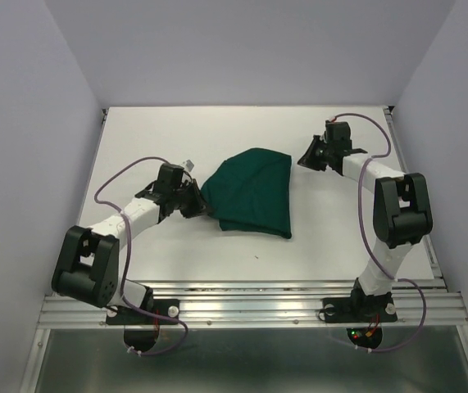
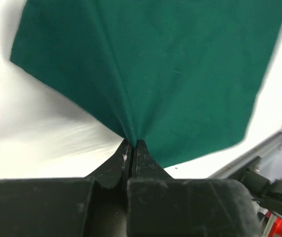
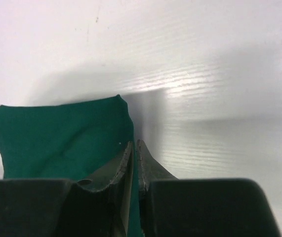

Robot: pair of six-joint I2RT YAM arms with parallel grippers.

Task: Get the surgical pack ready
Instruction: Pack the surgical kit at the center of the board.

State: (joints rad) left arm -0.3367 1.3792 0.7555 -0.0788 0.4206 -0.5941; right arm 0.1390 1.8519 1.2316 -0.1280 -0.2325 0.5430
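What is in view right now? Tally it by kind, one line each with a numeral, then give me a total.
dark green drape: 1
grippers (left gripper, right gripper): 2
Total: 3

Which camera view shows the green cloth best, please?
The top external view, which shows the whole green cloth and its outline. The left wrist view shows a large part of the cloth, but not all of it; the right wrist view shows just one corner.
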